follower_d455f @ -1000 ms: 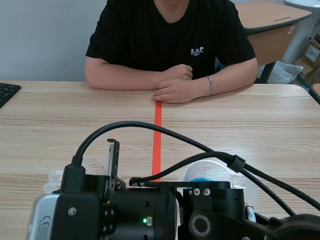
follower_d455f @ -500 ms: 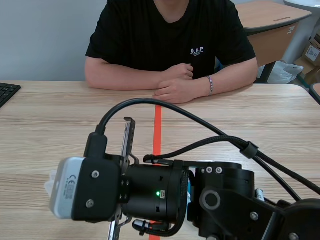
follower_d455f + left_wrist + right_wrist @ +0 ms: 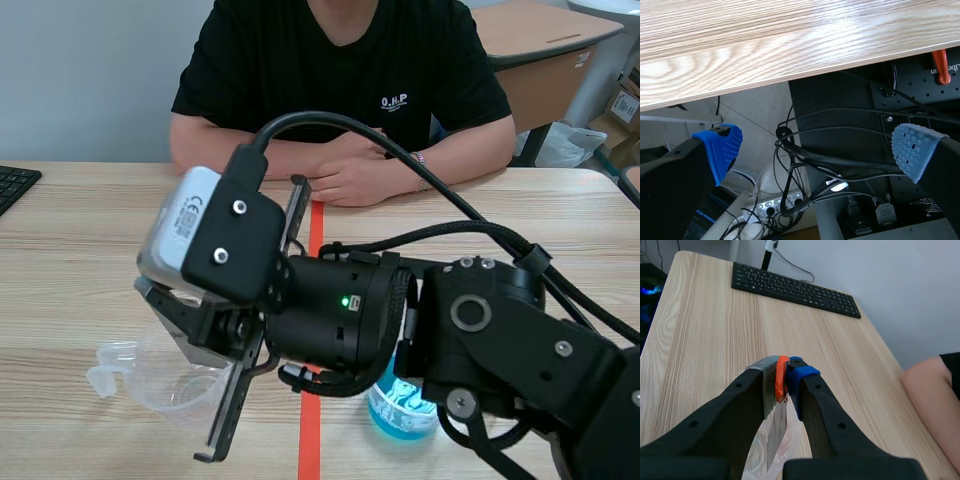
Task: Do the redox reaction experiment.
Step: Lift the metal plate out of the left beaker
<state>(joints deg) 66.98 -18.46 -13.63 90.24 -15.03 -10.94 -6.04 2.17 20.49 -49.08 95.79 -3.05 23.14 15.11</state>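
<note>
My right gripper [image 3: 784, 381] is shut on a thin grey metal strip [image 3: 774, 436] with orange tape at its top end. The strip hangs above a clear empty plastic beaker [image 3: 758, 456] under the fingers. In the scene view the right arm reaches across past the middle, its gripper [image 3: 187, 326] just above that clear beaker [image 3: 150, 378] at the front left. A beaker of blue liquid [image 3: 398, 408] stands right of the orange line, partly behind the arm. My left gripper [image 3: 815, 150] is open and holds nothing, below the table's edge [image 3: 790, 45].
A person sits across the table with folded hands [image 3: 350, 172]; a forearm [image 3: 932, 390] shows ahead of the right gripper. A black keyboard [image 3: 795, 289] lies at the table's far left edge [image 3: 14, 185]. Cables and a power strip [image 3: 805, 165] hang under the table.
The right arm has risen and swung away from the robot and somewhat to the right. It now stands over the clear beaker, and the blue liquid beaker has come further into view.
</note>
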